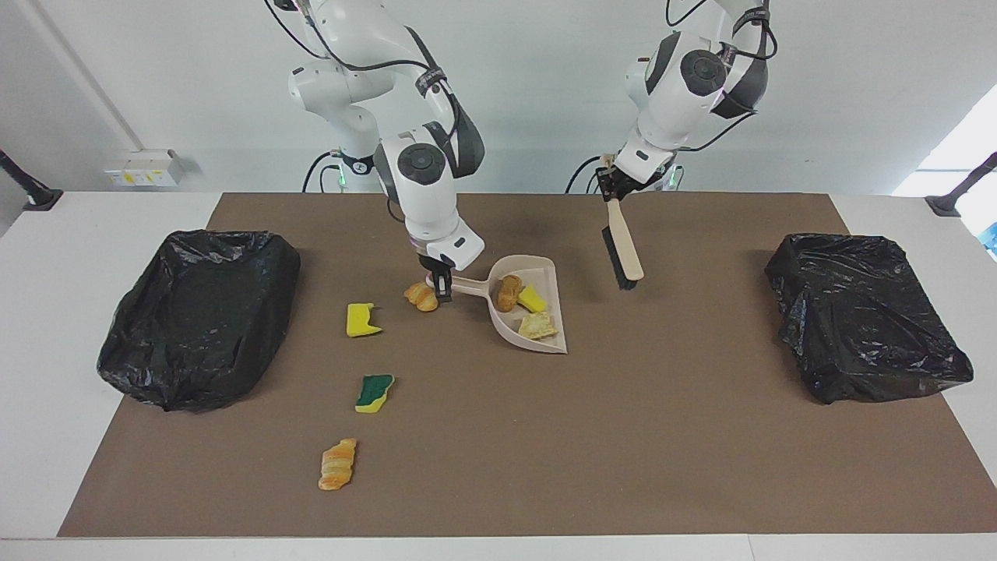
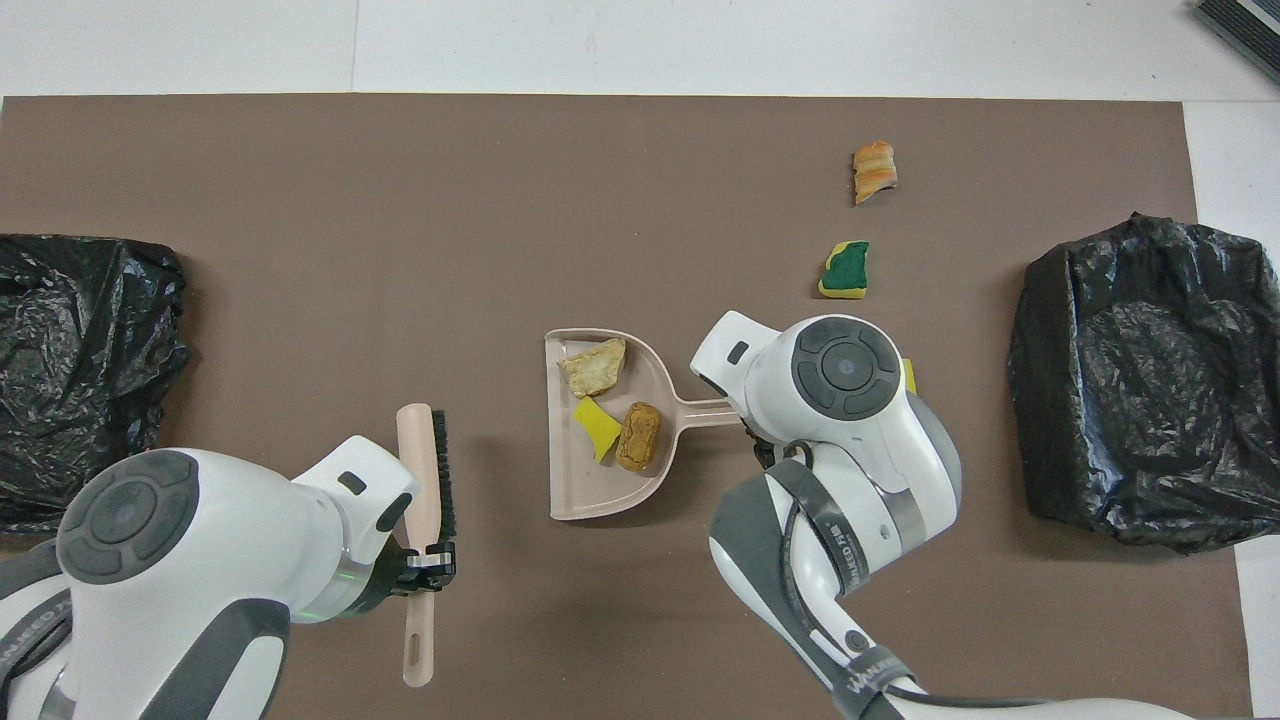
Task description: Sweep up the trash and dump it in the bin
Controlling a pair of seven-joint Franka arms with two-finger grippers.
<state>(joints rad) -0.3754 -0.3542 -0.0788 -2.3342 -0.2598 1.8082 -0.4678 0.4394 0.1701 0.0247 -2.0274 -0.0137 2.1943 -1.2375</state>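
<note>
Trash in dustpan: three pieces lie in the beige dustpan (image 1: 537, 308): a golden-brown bread roll (image 1: 509, 291), a yellow sponge chunk (image 1: 532, 299), and a pale toasted bread piece (image 1: 537, 326).
Trash on desk: a croissant piece (image 1: 421, 296) touches the right gripper, beside the dustpan's handle; a yellow sponge chunk (image 1: 362, 319) lies toward the right arm's end; a green-topped sponge (image 1: 375, 392) and a striped orange croissant (image 1: 337, 463) lie farther from the robots.
Right gripper (image 1: 442, 287): down at the dustpan's handle, fingers part open.
Left gripper (image 1: 610, 183): fingers clamped on the handle of the beige brush (image 1: 622, 251), which is held roughly level above the brown mat (image 1: 662, 436), beside the dustpan.
Bins: two black-bagged bins, one (image 1: 199, 315) at the right arm's end of the desk (image 1: 47, 351), one (image 1: 868, 315) at the left arm's.
Hidden: overhead, the right arm covers the croissant piece and most of the nearby yellow sponge.
</note>
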